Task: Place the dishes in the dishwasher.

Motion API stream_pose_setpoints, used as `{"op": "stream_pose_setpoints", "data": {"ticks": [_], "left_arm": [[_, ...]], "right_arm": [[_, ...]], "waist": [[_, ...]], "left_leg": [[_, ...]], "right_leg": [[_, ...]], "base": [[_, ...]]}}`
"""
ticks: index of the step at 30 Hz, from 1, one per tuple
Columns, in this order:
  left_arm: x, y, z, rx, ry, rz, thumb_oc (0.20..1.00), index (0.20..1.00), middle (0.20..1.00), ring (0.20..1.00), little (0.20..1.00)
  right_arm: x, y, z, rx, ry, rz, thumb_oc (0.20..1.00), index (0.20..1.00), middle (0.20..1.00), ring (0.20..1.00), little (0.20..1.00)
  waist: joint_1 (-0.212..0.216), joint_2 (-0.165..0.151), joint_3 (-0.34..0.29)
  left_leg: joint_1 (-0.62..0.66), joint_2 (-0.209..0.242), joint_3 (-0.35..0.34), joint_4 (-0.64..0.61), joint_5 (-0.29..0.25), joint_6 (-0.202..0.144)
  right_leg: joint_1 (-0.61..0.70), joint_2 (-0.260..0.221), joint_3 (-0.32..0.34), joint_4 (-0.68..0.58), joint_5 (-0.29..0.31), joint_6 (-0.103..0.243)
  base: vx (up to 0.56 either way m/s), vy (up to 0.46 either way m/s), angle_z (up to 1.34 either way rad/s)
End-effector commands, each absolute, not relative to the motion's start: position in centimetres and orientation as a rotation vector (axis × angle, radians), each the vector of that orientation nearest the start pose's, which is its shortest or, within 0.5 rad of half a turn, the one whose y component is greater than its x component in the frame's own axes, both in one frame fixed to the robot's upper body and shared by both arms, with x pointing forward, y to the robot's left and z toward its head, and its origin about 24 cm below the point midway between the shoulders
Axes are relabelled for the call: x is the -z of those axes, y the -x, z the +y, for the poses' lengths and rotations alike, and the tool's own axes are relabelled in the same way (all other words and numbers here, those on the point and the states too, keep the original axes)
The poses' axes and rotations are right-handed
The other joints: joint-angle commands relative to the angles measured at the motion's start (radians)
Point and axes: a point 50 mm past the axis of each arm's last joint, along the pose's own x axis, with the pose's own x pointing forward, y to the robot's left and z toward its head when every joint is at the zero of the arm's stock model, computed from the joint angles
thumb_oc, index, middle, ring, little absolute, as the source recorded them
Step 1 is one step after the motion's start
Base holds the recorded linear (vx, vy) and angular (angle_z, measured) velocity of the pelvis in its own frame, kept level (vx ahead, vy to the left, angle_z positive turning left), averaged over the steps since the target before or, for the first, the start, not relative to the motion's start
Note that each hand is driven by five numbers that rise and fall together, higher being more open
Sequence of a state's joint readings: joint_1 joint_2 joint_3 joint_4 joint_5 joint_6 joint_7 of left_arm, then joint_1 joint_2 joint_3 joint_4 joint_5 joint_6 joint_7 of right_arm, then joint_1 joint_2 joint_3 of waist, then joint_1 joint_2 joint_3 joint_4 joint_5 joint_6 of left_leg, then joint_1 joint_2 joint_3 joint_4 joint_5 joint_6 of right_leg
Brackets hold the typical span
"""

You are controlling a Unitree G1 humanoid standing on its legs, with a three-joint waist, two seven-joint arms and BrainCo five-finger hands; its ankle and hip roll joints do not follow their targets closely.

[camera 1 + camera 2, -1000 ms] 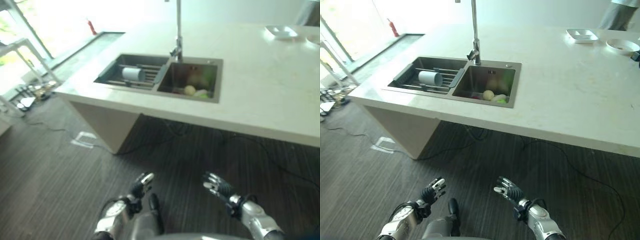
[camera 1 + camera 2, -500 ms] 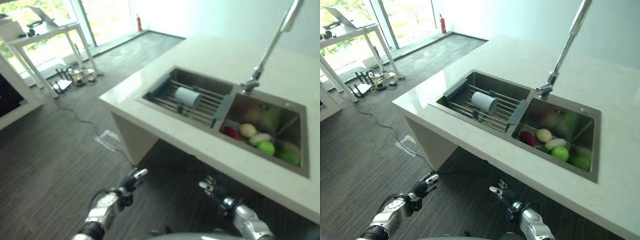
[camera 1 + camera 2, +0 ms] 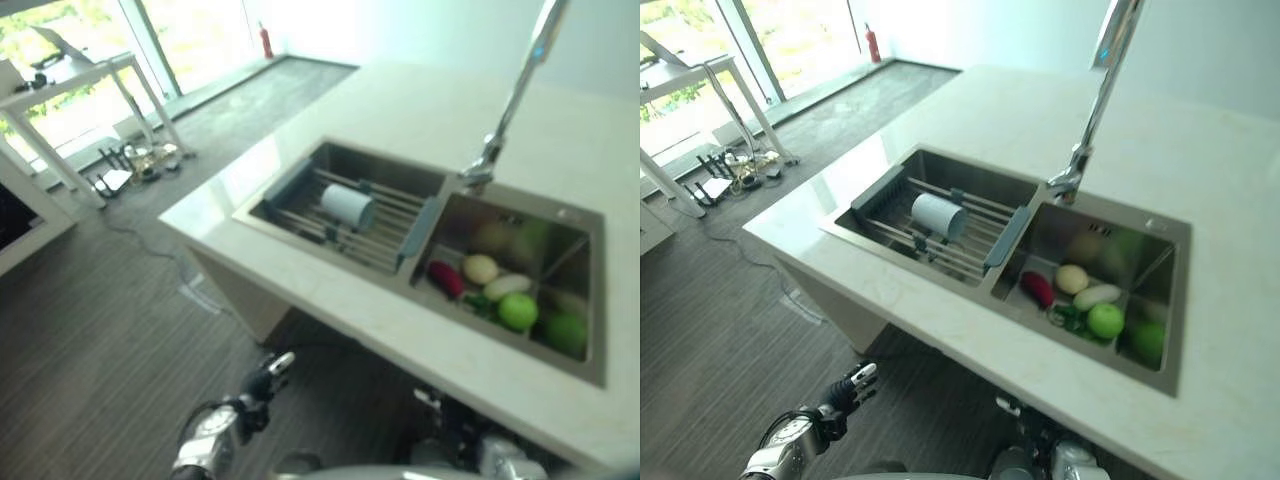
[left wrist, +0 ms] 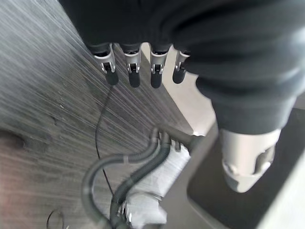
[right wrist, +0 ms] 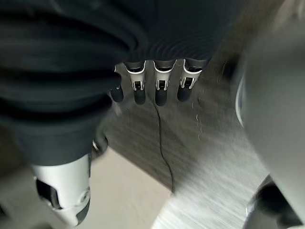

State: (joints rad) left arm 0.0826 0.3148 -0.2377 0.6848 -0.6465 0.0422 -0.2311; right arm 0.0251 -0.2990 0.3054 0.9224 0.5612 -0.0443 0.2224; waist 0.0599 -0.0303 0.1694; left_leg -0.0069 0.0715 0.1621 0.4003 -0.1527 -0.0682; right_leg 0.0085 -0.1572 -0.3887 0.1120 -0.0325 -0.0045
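A pale stone-look countertop [image 3: 970,110] with a smooth, faintly glossy surface runs diagonally from the upper centre to the lower right of the head views. Below and to the left of it lies a dark floor [image 3: 710,330] with fine linear grain.

Set into the countertop is a rectangular double-bowl sink [image 3: 1170,300] of brushed stainless steel. The left bowl carries a drying rack [image 3: 970,245] of parallel metal rods with dark grey end bars. A light cylindrical cup [image 3: 938,216] lies on its side on the rods; this is the dish visible for the task. A tall, slim chrome faucet [image 3: 1090,110] rises from the divider between the bowls towards the upper edge of the frame.

The right bowl holds rounded produce: a dark red piece [image 3: 1037,288], a pale round piece [image 3: 1071,278], a pale elongated piece [image 3: 1097,295] and a green apple [image 3: 1105,320].

At the upper left, a white frame table [image 3: 700,90] stands on slanted legs before bright windows.

The left hand [image 3: 845,388] is at the lower left of the frame, low over the floor, clear of the countertop. In its wrist view the fingers [image 4: 133,71] extend straight in a row and the thumb [image 4: 245,160] stands apart; nothing is held.

The right hand [image 3: 440,412] is at the lower centre-right, below the countertop edge. Its fingers [image 5: 159,88] are likewise extended, thumb [image 5: 62,191] apart, holding nothing.
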Motion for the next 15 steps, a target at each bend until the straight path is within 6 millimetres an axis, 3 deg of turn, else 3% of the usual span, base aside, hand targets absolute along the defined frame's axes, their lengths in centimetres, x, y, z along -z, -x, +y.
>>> {"op": "stream_pose_setpoints", "data": {"ticks": [1, 2, 3, 4, 9, 13, 14, 15], "left_arm": [[9.3, -19.3, 18.8, 0.11, 0.348, 0.634, 1.0, 1.0, 1.0, 1.0, 1.0], [9.3, -19.3, 18.8, 0.107, 0.348, 0.635, 1.0, 1.0, 1.0, 1.0, 1.0], [9.4, -19.9, 18.5, 0.162, 0.319, 0.662, 1.0, 1.0, 1.0, 1.0, 1.0], [9.4, -19.9, 18.5, 0.162, 0.314, 0.664, 1.0, 1.0, 1.0, 1.0, 1.0], [10.2, -19.6, 19.7, 0.134, 0.254, 0.717, 1.0, 1.0, 1.0, 1.0, 1.0], [10.9, -18.9, 21.3, 0.103, 0.204, 0.771, 1.0, 1.0, 1.0, 1.0, 1.0], [11.4, -17.9, 22.3, 0.05, 0.21, 0.786, 1.0, 1.0, 1.0, 1.0, 1.0], [11.5, -17.6, 22.6, 0.036, 0.215, 0.789, 1.0, 1.0, 1.0, 1.0, 1.0]], "right_arm": [[11.7, -17.5, -21.9, -0.13, -0.114, 0.796, 1.0, 1.0, 1.0, 1.0, 1.0], [11.8, -17.4, -22.2, -0.124, -0.101, 0.804, 1.0, 1.0, 1.0, 1.0, 1.0], [12.3, -16.5, -22.9, -0.033, -0.113, 0.817, 1.0, 1.0, 1.0, 1.0, 1.0], [12.4, -16.4, -22.9, -0.028, -0.116, 0.821, 1.0, 1.0, 1.0, 1.0, 1.0], [13.5, -14.3, -23.0, 0.043, -0.136, 0.877, 1.0, 1.0, 1.0, 1.0, 1.0], [13.8, -13.6, -23.6, 0.102, -0.166, 0.883, 1.0, 1.0, 1.0, 1.0, 1.0], [13.7, -13.9, -23.3, 0.073, -0.154, 0.873, 1.0, 1.0, 1.0, 1.0, 1.0], [13.7, -14.0, -23.3, 0.063, -0.15, 0.871, 1.0, 1.0, 1.0, 1.0, 1.0]], "waist": [[0.025, 0.029, 0.014], [0.028, 0.032, 0.011], [0.01, 0.042, 0.008], [0.007, 0.042, 0.008], [-0.013, 0.04, 0.008], [-0.011, 0.035, -0.005], [0.005, 0.033, -0.006], [0.009, 0.034, -0.007]], "left_leg": [[0.04, 0.091, -0.103, -0.362, 0.268, -0.038], [0.024, 0.1, -0.122, -0.38, 0.281, -0.043], [0.043, 0.114, -0.048, -0.427, 0.247, -0.042], [0.048, 0.111, -0.043, -0.428, 0.244, -0.04], [0.103, 0.036, -0.03, -0.462, 0.191, 0.02], [0.111, 0.0, -0.004, -0.488, 0.168, 0.049], [0.118, 0.003, 0.066, -0.488, 0.154, 0.054], [0.127, 0.004, 0.076, -0.488, 0.138, 0.052]], "right_leg": [[0.073, 0.014, 0.097, 0.031, -0.036, 0.09], [0.077, 0.012, 0.11, 0.032, -0.042, 0.091], [0.091, -0.022, 0.084, 0.055, -0.062, 0.108], [0.091, -0.027, 0.084, 0.06, -0.061, 0.111], [0.064, -0.117, 0.121, 0.096, 0.054, 0.172], [0.042, -0.143, 0.133, 0.086, 0.135, 0.204], [0.022, -0.148, 0.047, 0.109, 0.153, 0.211], [0.023, -0.15, 0.03, 0.126, 0.14, 0.223]], "base": [[0.13, 0.423, -1.08], [0.18, 0.587, -1.06], [0.14, 0.468, -1.4], [0.18, 0.541, -1.02], [0.11, 0.262, -0.33], [0.05, 0.112, -0.38], [0.03, 0.091, -0.46], [-0.05, 0.081, -0.87]]}}
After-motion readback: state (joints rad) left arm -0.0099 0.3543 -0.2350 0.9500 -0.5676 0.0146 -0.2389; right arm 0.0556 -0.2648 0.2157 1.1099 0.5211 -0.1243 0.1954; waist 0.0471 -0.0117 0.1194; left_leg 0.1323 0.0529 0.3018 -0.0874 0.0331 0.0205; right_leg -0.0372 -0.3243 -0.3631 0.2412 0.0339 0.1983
